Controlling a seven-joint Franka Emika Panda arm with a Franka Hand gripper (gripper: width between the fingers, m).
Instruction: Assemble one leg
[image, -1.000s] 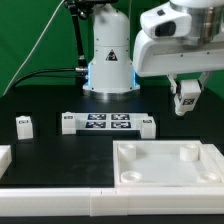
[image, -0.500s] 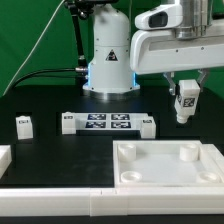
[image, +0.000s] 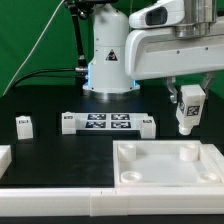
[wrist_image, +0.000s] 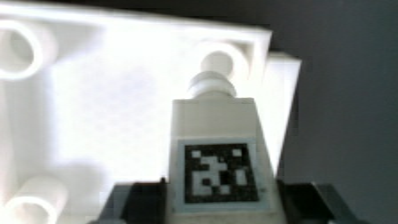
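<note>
My gripper (image: 187, 98) is shut on a leg (image: 187, 112), a small white block with a black-and-white tag, and holds it upright above the far right corner of the white tray (image: 150, 172). In the wrist view the leg (wrist_image: 221, 130) points at a round socket (wrist_image: 221, 52) in the tray (wrist_image: 107, 120), with dark fingers (wrist_image: 139, 200) on both sides of it. The leg's tip hangs just above the tray's raised socket (image: 188, 154). A second leg (image: 24, 125) lies on the table at the exterior view's left.
The marker board (image: 105, 123) lies on the black table behind the tray. A white rail (image: 60, 200) runs along the front edge. The robot's base (image: 108, 60) stands at the back, with a green backdrop behind it.
The gripper has moved across with the leg, bringing it closer to the tray's far right corner. The other leg and the tray have not moved.
</note>
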